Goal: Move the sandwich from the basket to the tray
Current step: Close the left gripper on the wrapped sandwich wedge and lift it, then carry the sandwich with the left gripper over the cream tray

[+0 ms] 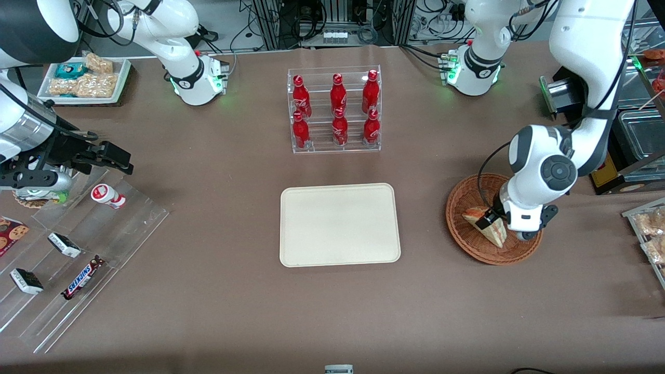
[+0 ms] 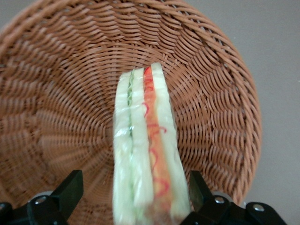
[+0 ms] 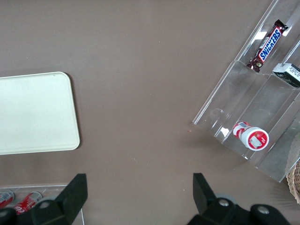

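Observation:
The sandwich (image 1: pixel 497 235), a clear-wrapped wedge with red and green filling, lies in the round wicker basket (image 1: pixel 462 200) toward the working arm's end of the table. My left gripper (image 1: pixel 491 218) is above the basket, open, with its fingers not yet down around the sandwich. In the left wrist view the sandwich (image 2: pixel 145 150) stands on edge between the two black fingers (image 2: pixel 70 187); both fingers are still above it. The gripper (image 2: pixel 133 187) is over the basket's floor (image 2: pixel 56 103). The cream-beige tray (image 1: pixel 340 224) lies bare at the table's middle, also in the right wrist view (image 3: pixel 33 112).
A clear rack of red bottles (image 1: pixel 335 111) stands farther from the front camera than the tray. A stepped clear display (image 1: pixel 78 249) with snack bars and a small cup lies toward the parked arm's end. A white snack tray (image 1: pixel 85 78) sits by the parked arm's base.

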You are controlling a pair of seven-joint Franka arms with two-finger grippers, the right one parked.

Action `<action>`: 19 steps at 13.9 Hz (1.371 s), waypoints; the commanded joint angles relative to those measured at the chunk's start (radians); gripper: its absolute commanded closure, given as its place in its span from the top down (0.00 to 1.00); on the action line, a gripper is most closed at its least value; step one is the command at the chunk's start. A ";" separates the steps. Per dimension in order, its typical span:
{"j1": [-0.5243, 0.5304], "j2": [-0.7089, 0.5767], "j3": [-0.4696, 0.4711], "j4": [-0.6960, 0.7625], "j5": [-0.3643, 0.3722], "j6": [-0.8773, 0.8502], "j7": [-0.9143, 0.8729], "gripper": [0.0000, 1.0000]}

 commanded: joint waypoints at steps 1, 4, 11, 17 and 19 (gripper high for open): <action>-0.002 0.031 0.002 0.017 0.025 0.027 -0.049 0.15; -0.013 0.001 -0.001 0.106 0.031 -0.125 -0.043 0.00; -0.248 0.014 -0.044 0.442 0.094 -0.431 -0.032 0.00; -0.525 0.214 -0.041 0.574 0.124 -0.235 -0.048 0.00; -0.562 0.281 -0.037 0.580 0.161 -0.133 -0.038 0.00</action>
